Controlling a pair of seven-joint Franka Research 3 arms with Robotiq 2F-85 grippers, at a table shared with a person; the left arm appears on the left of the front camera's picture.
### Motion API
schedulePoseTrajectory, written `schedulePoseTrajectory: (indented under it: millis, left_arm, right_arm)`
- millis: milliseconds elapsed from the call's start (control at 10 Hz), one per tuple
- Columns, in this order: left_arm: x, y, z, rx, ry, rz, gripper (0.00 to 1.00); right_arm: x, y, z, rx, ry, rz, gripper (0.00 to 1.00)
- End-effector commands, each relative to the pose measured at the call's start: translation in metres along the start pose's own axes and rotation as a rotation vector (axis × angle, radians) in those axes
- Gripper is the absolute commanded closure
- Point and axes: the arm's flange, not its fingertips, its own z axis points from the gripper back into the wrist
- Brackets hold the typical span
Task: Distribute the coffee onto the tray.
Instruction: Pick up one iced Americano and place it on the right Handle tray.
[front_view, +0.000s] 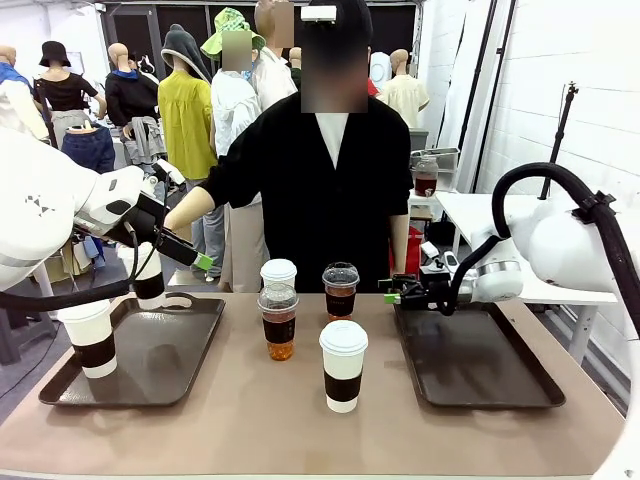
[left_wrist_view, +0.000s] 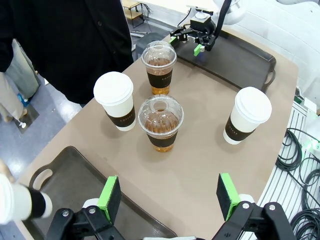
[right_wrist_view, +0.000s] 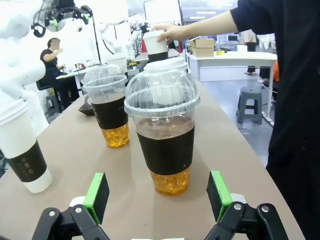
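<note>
Standing mid-worktop (front_view: 230, 420) with gaps between them are two clear dome-lidded cups (front_view: 279, 322) of brown liquid and two white paper cups (front_view: 343, 366) in dark sleeves. A third paper cup (front_view: 88, 340) sits on the dark, raised-rim left tray (front_view: 160, 370). The person's hand (right_wrist_view: 170, 32) holds a fourth cup (front_view: 148, 276) over its far edge. The right tray (front_view: 475, 360) lies bare. The left tool (left_wrist_view: 168, 197) hovers released, tilted downward. The right tool (right_wrist_view: 158, 195), low and level, is spread wide just before one dome-lidded cup.
</note>
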Motion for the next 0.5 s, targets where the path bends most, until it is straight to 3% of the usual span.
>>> schedulePoseTrajectory:
  millis: [0,400]
  left_arm:
    - [-0.0009,0.0007,0.0012,-0.007,0.001,0.004,0.0]
    - [-0.0009,0.0007,0.0012,-0.007,0.001,0.004,0.0]
  right_arm:
    - [-0.0006,-0.0071,-0.0136,-0.006,0.003,0.035,0.0]
    - [-0.0006,-0.0082,-0.0215,-0.035,0.028,0.046,0.0]
